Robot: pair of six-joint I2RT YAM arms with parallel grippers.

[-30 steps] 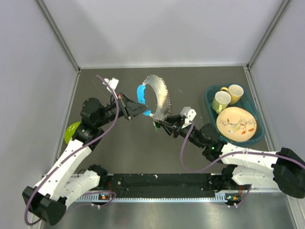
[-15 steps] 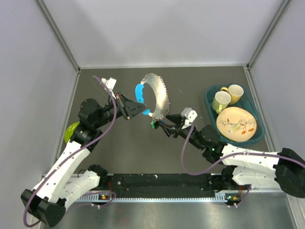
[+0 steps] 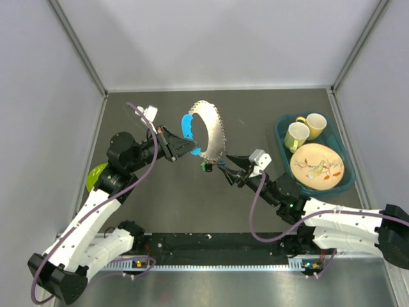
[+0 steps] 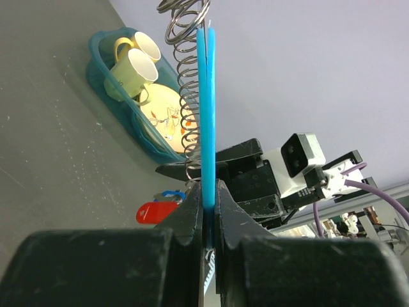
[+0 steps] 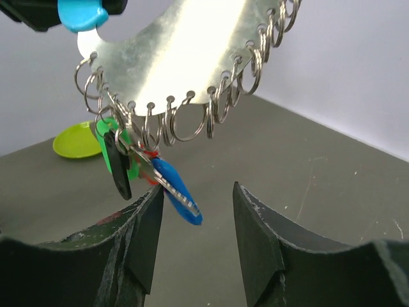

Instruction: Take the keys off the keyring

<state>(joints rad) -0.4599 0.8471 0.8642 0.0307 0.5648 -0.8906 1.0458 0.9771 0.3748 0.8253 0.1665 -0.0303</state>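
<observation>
— Several tiny keys (image 5: pixel 148 171), dangling mid-air from the keyring (image 5: pixel 108 118), just ahead of spread right fingers (image 5: pixel 142 238).
— Probably light, stiff, slippery; best pinched by one coloured head. Left fingers (image 4: pixel 190 220) clamped on blue tab (image 4: pixel 206 96).

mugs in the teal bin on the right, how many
2. A yellow-green mug sits in the far left corner of the teal bin; a paler yellow mug sits beside it, further back and right. Both lie beyond the patterned plate. None appears hidden.

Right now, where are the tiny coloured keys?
In the top view the keys hang under the silvery toothed strap, between the left gripper clamping its bright-blue tab and the open right gripper.
</observation>
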